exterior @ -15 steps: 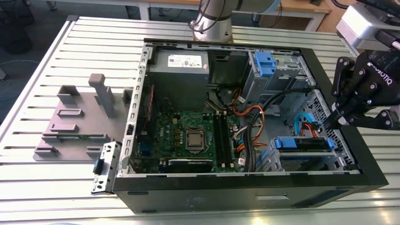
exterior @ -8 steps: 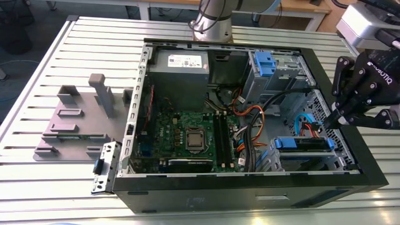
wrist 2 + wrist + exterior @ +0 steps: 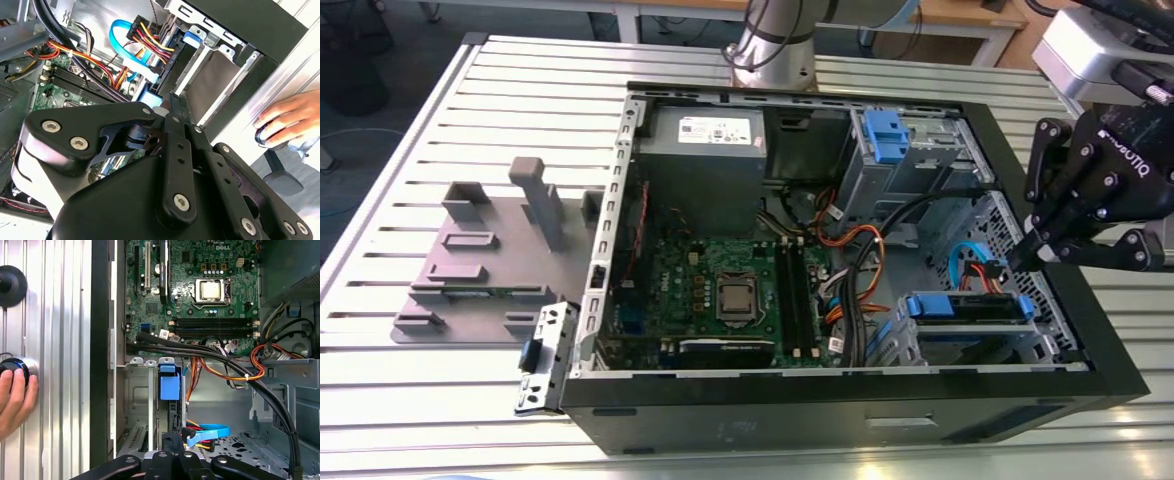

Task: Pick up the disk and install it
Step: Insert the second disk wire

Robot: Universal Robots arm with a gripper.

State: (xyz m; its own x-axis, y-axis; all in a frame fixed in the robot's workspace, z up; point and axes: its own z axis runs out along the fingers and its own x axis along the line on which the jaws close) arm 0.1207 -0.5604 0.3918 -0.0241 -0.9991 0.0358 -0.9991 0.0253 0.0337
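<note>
Hand [image 3: 1041, 258] hangs over the open case [image 3: 1067, 395], at its wall on the exterior view's right. Its tips are pressed together with nothing visible between them.

The disk [image 3: 967, 305] sits edge-on in the drive cage [image 3: 1027, 345] in the case's front corner, just beside the tips. Only its blue rail ends and dark edge show and the label is hidden. In the first wrist view it's the blue tab [image 3: 170, 385] ahead of the hand [image 3: 173, 440].

Handling, my read:
- Rigid metal body, dense for its size, no flex.
- Faces are slick and it won't tolerate shock.
- Best hold is across the blue rails, off the flat faces.

The orange and blue cables [image 3: 974, 268] run right next to it and look like a snag risk. Case sits on the slatted tabletop [image 3: 400, 420].
</note>
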